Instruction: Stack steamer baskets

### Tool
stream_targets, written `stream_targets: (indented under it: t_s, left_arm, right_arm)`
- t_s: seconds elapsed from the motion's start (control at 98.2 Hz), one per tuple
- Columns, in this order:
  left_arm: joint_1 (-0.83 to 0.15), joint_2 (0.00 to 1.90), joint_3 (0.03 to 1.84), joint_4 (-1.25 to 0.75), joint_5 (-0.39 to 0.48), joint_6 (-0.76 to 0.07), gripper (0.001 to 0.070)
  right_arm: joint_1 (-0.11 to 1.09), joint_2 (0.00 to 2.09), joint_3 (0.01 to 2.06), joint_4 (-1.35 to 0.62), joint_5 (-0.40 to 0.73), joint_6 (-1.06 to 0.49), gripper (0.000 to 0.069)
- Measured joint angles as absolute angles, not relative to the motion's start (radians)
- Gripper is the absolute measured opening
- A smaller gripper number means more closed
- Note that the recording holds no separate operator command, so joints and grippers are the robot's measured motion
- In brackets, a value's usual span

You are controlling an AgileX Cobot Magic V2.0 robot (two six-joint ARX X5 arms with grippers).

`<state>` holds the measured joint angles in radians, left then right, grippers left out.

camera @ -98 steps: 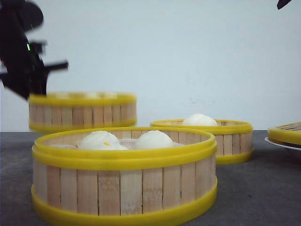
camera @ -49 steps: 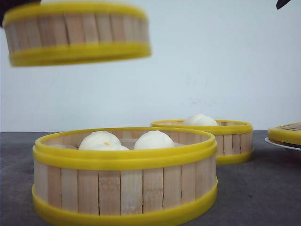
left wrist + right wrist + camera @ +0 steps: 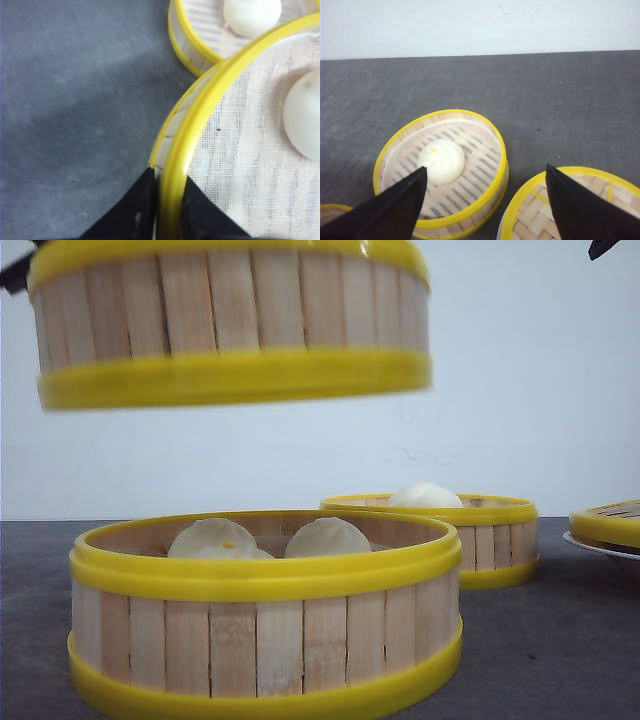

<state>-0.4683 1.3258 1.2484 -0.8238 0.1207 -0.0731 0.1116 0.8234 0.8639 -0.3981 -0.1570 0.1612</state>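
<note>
One steamer basket [image 3: 230, 330] hangs in the air at the upper left, above the near steamer basket [image 3: 265, 615], which stands on the table with two white buns. My left gripper [image 3: 167, 176] is shut on the lifted basket's yellow rim [image 3: 210, 95]; a bun [image 3: 305, 120] lies on its cloth lining. A third steamer basket [image 3: 470, 530] with one bun stands further back on the right. My right gripper [image 3: 485, 170] is open, high above that basket [image 3: 480, 150], holding nothing.
A flat yellow-rimmed slatted lid [image 3: 608, 523] lies on a white plate at the right edge, next to the single-bun basket, and shows under the right gripper as well [image 3: 570, 205]. The table is dark grey, with a white wall behind.
The basket at the back left has been lifted off the table, then carried right and toward the camera until it hangs over the near basket. The right arm has not moved.
</note>
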Motion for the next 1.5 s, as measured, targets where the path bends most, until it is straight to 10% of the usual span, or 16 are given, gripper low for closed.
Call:
stream_targets:
  t_s: [1.283, 1.497]
  left_arm:
    - [-0.522, 1.415, 1.056, -0.626, 0.082, -0.173, 0.0034]
    - [-0.522, 1.415, 1.056, -0.619, 0.088, -0.188, 0.0242]
  right_arm:
    - [0.111, 0.823, 0.864, -0.399, -0.157, 0.161, 0.0462]
    - [0.112, 0.823, 0.864, -0.399, -0.157, 0.162, 0.0462]
